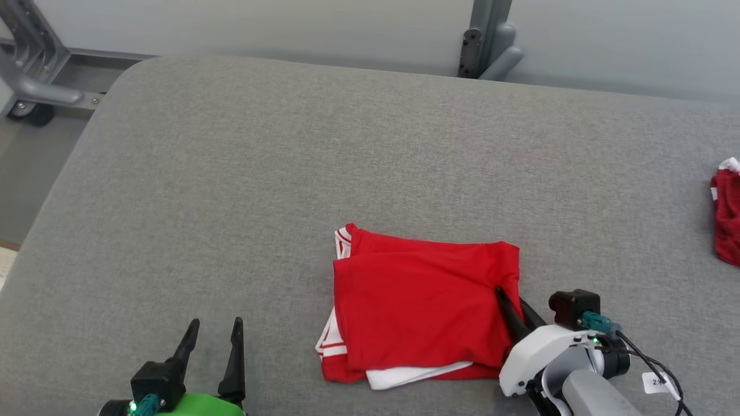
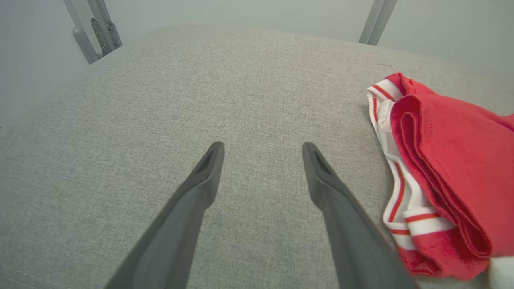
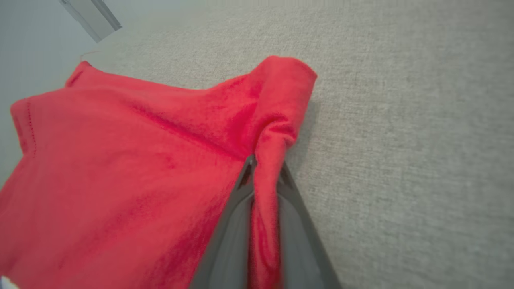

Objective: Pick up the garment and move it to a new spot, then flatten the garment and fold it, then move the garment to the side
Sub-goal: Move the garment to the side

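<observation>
The right gripper (image 3: 265, 164) was clamped on a raised pinch of red cloth, with its two dark fingers (image 3: 229, 224) drawn together and the fabric squeezed up between them. That pinch belonged to the garment (image 1: 422, 312), which was gripped at the edge nearest those jaws, nearer its far corner than its near one. A shallow crease was pulled from the pinch across the top layer.

Outward from the jaws, toward the left gripper's side, the garment was laid out as a roughly rectangular folded stack of several layers. It was bright red, and white trim with thin red stripes was exposed along the edge farthest from the right jaws. A plain white band showed from under the top layer along the near edge. The whole stack was resting on the grey padded surface (image 1: 289, 173).

The left gripper (image 2: 263, 146) was held with its fingers well apart and nothing between them, over bare grey padding. The garment's striped edge lay to the right of those jaws, near but not touching.

Well beyond the right jaws, at the far right of the head view, a second red bundle (image 1: 727, 214) with a little white was cut off by the picture's edge, so its kind could not be made out. A grey metal frame (image 1: 488, 40) stood past the surface's far edge.
</observation>
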